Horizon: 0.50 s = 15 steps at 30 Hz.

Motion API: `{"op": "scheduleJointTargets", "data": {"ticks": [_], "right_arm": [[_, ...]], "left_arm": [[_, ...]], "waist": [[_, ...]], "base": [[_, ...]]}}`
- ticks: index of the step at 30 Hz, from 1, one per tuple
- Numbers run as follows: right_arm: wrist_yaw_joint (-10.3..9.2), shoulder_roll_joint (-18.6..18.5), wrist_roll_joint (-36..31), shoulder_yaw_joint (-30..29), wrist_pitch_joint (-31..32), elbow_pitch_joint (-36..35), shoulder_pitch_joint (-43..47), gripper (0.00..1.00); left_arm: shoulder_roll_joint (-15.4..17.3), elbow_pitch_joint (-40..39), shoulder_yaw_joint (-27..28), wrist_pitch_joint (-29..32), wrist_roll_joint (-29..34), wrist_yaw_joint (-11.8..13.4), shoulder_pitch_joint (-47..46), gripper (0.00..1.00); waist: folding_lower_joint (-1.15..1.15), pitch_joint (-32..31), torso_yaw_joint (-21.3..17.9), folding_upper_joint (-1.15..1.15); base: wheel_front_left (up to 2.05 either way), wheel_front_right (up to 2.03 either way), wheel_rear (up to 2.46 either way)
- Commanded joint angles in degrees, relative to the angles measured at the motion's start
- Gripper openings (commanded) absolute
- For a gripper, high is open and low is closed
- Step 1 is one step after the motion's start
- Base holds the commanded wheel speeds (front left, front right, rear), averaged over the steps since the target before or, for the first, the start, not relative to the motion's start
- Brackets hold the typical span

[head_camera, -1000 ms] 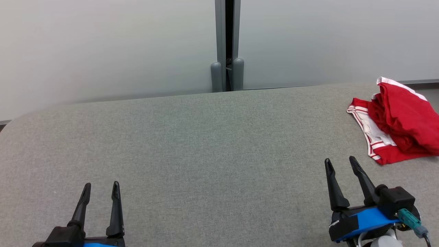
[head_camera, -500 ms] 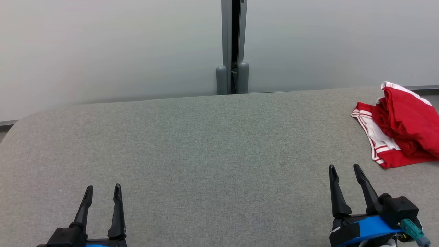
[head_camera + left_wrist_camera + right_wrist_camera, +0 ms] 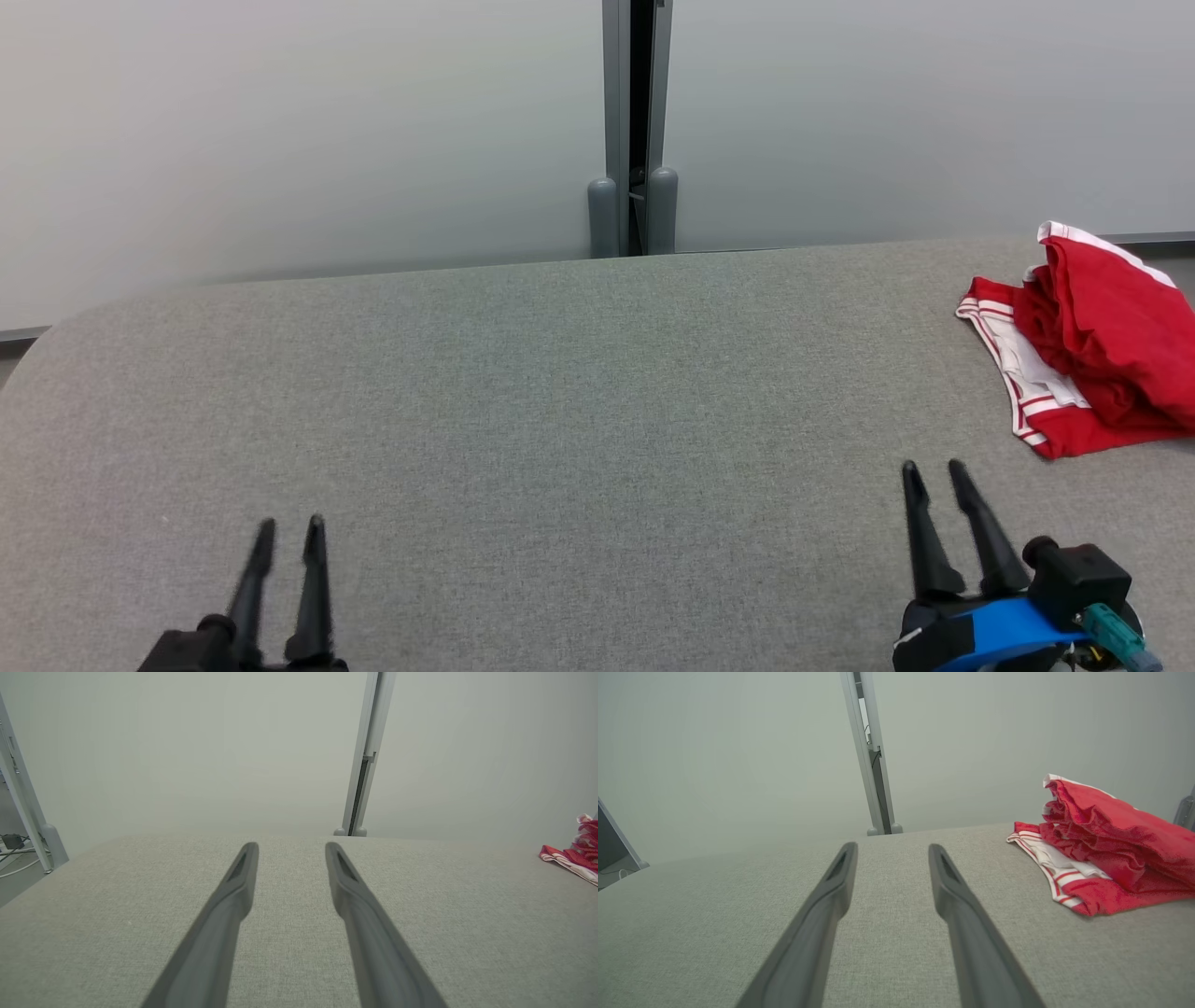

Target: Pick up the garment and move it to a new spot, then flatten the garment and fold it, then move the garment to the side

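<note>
The garment [image 3: 1092, 364], red cloth with white striped trim, lies loosely folded at the far right of the grey fabric table [image 3: 560, 420]. In the right wrist view the garment [image 3: 1101, 854] is ahead and to the right of my fingers; in the left wrist view the garment [image 3: 572, 854] peeks in at the right edge. My right gripper [image 3: 934, 466] hovers near the table's front right, short of the garment, open with nothing between its fingers. My left gripper [image 3: 290, 521] sits at the front left, far from the garment, open and empty. The same gaps show for my left gripper [image 3: 290, 845] and my right gripper [image 3: 893, 845].
Pale panel walls stand behind the table, joined by a grey post [image 3: 633, 121] at the middle. The table's left corner is rounded [image 3: 56, 336]. Floor with cables [image 3: 14, 844] shows past the table's left end.
The camera shifted slightly at first. Both grippers have since sunk lower in the head view, and each pair of fingers has drawn somewhat closer together. The garment has not moved.
</note>
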Motion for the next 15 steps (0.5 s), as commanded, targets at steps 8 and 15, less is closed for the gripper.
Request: {"op": "scheduleJointTargets", "data": {"ticks": [8, 15], "right_arm": [[0.00, 0.1, 5.1, -0.7, 1.6, 1.9, 0.1, 0.00], [0.00, 0.1, 12.8, -1.3, 3.5, 1.4, -0.1, 0.00]], "left_arm": [[-0.3, 2.4, 0.6, 1.9, -5.0, -0.3, 0.1, 0.00], [-0.3, 2.4, 1.1, 3.7, -12.8, -0.8, -0.5, 0.00]], "waist": [[0.00, 0.0, 0.1, 0.00], [0.00, 0.1, 0.2, 0.00]], "base": [[0.00, 0.00, 0.00], [0.00, 0.00, 0.00]]}}
